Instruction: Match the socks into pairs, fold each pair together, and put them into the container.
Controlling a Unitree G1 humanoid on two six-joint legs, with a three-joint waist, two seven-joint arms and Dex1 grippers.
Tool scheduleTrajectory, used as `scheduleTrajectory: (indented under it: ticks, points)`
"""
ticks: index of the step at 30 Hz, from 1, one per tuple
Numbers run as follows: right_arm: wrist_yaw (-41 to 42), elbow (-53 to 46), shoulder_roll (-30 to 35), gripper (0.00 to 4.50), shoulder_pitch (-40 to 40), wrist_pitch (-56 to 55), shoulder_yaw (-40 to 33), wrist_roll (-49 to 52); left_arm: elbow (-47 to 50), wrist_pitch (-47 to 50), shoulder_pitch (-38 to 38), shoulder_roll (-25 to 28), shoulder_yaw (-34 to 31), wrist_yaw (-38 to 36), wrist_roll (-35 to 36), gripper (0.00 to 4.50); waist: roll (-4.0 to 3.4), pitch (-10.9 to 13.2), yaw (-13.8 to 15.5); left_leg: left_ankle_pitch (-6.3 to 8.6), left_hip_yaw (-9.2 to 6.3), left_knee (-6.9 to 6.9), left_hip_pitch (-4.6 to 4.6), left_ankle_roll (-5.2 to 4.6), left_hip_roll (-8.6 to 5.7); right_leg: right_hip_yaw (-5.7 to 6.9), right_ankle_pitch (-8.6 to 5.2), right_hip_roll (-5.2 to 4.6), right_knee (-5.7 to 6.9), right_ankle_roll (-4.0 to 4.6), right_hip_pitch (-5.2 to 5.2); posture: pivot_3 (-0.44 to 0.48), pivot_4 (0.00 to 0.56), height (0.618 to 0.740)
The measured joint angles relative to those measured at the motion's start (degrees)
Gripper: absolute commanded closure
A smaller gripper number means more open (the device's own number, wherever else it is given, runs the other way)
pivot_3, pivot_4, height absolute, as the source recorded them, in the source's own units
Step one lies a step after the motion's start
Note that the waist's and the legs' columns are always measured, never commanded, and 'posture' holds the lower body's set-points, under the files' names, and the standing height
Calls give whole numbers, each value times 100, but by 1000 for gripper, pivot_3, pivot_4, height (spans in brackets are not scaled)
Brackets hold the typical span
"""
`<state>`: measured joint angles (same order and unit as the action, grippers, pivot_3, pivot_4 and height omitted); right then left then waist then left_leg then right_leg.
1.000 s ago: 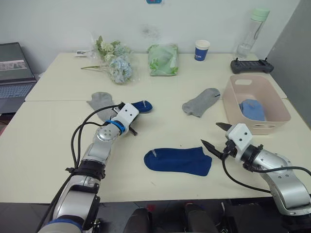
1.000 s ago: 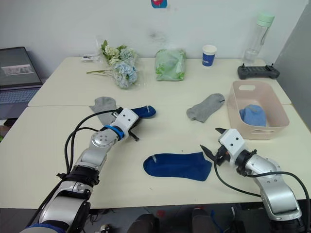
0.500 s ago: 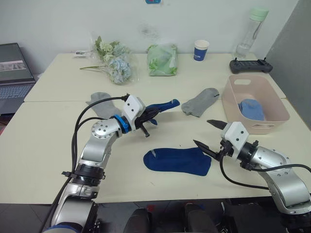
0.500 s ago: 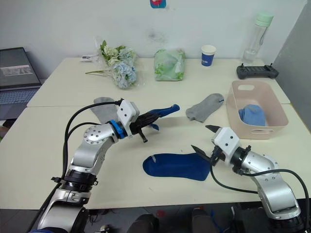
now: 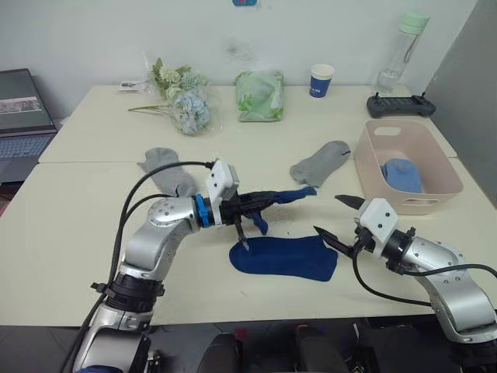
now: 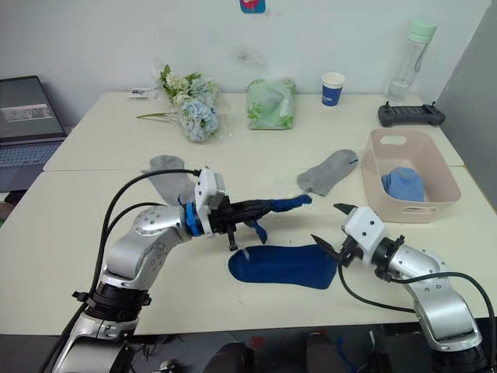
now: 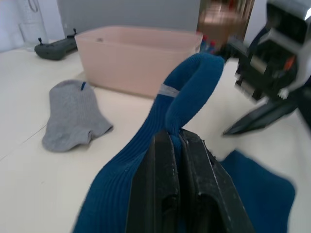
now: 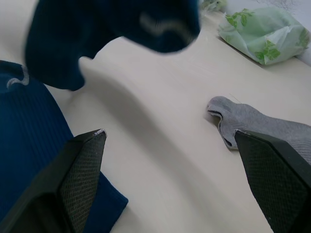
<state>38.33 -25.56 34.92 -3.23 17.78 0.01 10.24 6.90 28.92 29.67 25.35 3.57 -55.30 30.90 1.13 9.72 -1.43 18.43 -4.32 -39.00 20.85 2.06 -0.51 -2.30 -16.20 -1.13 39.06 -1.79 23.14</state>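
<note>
Your left gripper (image 5: 247, 211) is clamped on a limp navy sock (image 5: 279, 197), held above its flat mate (image 5: 283, 258) on the desk (image 5: 70, 225). The knit droops, so pinch near the cuff. Your right gripper (image 5: 336, 220) stands spread wide at the mate's 3 o'clock edge. The container (image 5: 435, 186) sits at 2 o'clock, with bare desk between.

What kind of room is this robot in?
Probably an office or lab, not a home: pale tables pushed together by a plain wall, an open laptop at one side, and a black controller lying near a paper cup.
</note>
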Motion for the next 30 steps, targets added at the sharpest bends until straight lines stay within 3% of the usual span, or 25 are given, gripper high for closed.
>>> scheduleTrajectory:
  ticks: [4, 8, 13, 21, 22, 26, 30]
  points:
    - [36, 129, 69, 0, 70, -116, -119, 0, 29, 852, 323, 168, -368, 78, 633, 4477, 0, 0, -12, 0, 2, 1, -1, 1, 0, -1, 0, 2, -2, 0, 0, 0, 150, 740]
    - [47, 189, 69, 0, 86, -187, -121, 2, -262, 897, 285, 418, -186, 9, 370, 4477, 0, 0, -15, -1, 2, 1, -3, 2, 0, -2, 0, 3, 0, 0, 0, 0, 150, 740]
    - [28, 208, 53, 0, 68, -196, -119, 1, -576, 193, -92, 416, 435, -1, -510, 4477, 0, 0, -11, -9, 2, 1, -1, 16, -1, -4, 0, 2, -5, 0, 0, 0, 150, 740]
    - [6, 208, 45, 0, 5, -170, -115, -1, -747, -962, -154, 28, 857, -159, -1189, 4477, 0, 0, -8, -7, 4, 1, 0, 13, -2, -6, 0, 1, -3, 0, 0, 0, 150, 740]
    - [7, 212, 59, 0, -23, -170, -119, -1, -824, -1115, -119, -96, 867, -145, -1252, 3987, 0, 0, -7, -7, 4, 1, 0, 12, -2, -6, 0, 1, -4, 0, 0, 0, 150, 740]
    - [9, 295, 82, 0, -29, -173, -125, -2, -1059, -1310, 70, -290, 872, -35, -1400, 2856, 0, 0, -8, 0, 2, 1, 0, 1, -2, -4, 0, 2, -2, 0, 0, 0, 150, 740]
    - [1, 403, 97, 0, -102, -173, -127, -21, -1244, -969, 478, -338, 418, 29, -1047, 1537, 1, 0, -17, 0, 3, 0, 0, 0, 0, -3, 0, 3, 0, 0, 1, 0, 150, 740]
